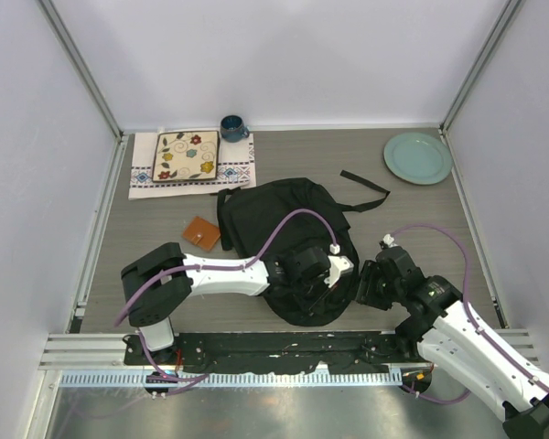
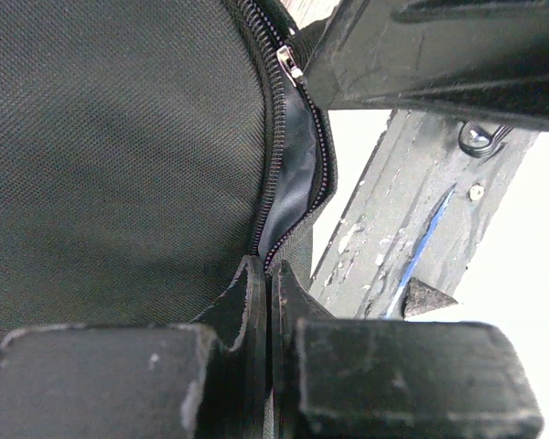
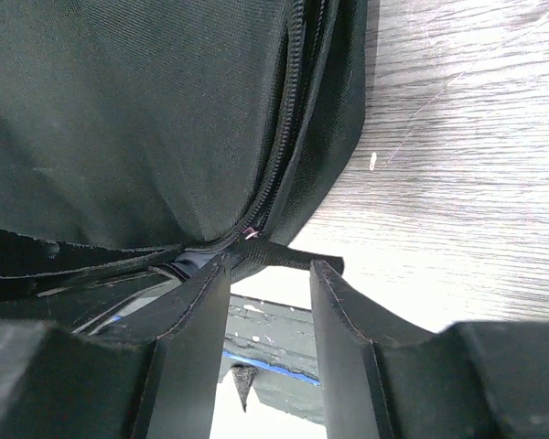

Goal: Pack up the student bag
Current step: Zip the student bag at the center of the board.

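Observation:
The student bag (image 1: 279, 224) is a large black backpack lying flat mid-table, rounded end toward the arms. My left gripper (image 1: 328, 282) rests on its near right edge. In the left wrist view it (image 2: 270, 270) is shut, pinching the bag's fabric (image 2: 119, 155) at the end of a partly open zipper (image 2: 297, 155), with grey lining showing; the silver zipper pull (image 2: 289, 62) lies farther along. My right gripper (image 1: 364, 285) is just right of the bag. In the right wrist view it (image 3: 272, 265) is open, with a black fabric tab (image 3: 288, 254) of the bag (image 3: 137, 119) between the fingertips.
A brown flat wallet-like item (image 1: 201, 232) lies left of the bag. A patterned square dish (image 1: 186, 157) on a cloth and a blue mug (image 1: 232, 127) stand at the back left. A pale green plate (image 1: 417, 157) is at the back right. A loose strap (image 1: 364, 190) trails right.

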